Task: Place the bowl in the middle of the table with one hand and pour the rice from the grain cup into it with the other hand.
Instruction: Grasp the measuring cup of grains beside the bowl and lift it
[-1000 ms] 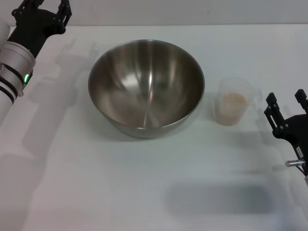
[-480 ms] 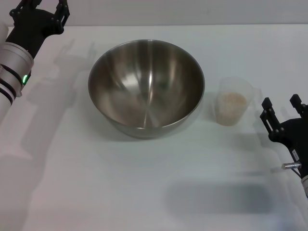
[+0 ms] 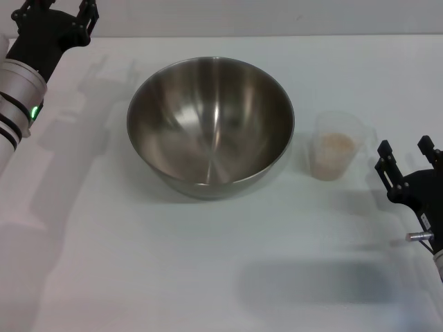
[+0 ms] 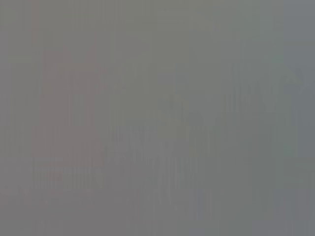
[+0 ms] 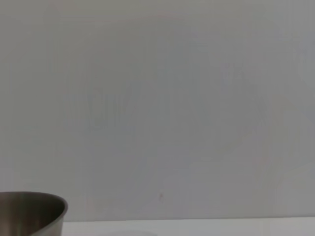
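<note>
Standing upright near the middle of the table (image 3: pixel 208 263), the bowl (image 3: pixel 210 124) is observed with its steel interior bare. The grain cup (image 3: pixel 336 145) is placed just beside the bowl on the robot's right, apart from it, with the rice (image 3: pixel 335 144) seen inside. The right gripper (image 3: pixel 408 158) is positioned near the cup at the table's right edge, fingers spread, with nothing between them. The left gripper (image 3: pixel 57 10) is located at the far left corner, well apart from the bowl, fingers likewise spread and holding nothing. A portion of the bowl's rim (image 5: pixel 32 212) is recorded in the right wrist view. Nothing distinguishable is offered by the left wrist view.
</note>
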Controlling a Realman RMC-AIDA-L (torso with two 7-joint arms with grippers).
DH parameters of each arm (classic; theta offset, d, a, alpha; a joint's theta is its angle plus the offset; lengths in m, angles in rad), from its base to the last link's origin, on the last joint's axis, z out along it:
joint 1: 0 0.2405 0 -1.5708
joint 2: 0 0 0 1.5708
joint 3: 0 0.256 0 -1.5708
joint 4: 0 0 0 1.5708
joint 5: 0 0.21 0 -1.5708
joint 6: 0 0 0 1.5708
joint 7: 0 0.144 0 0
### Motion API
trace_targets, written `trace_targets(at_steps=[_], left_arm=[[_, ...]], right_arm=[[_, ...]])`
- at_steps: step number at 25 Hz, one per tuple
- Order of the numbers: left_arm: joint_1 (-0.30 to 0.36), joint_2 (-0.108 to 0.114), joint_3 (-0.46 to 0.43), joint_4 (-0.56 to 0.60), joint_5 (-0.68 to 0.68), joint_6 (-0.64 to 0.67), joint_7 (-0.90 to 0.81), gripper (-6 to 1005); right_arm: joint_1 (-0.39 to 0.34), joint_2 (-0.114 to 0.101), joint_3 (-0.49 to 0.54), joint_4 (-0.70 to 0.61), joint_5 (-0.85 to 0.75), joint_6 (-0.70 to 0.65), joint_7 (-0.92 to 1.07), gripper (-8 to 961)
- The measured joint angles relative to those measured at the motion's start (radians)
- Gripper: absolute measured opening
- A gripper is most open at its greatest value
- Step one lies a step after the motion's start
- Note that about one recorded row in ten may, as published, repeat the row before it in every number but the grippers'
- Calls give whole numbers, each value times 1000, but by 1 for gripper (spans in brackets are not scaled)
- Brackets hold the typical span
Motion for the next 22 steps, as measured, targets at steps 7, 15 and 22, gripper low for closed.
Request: trace_targets(at_steps=[7, 15, 22], left_arm=[[-2, 0, 0, 0, 0, 13, 1, 583], [-9, 0, 0, 0, 0, 14, 3, 583], [-10, 0, -2, 0, 0, 22, 5, 583]], right_arm=[[16, -1, -1, -5, 0, 18, 0, 671], [33, -2, -2, -12, 0, 51, 0, 672], [41, -2, -4, -18, 0, 57, 0, 672]])
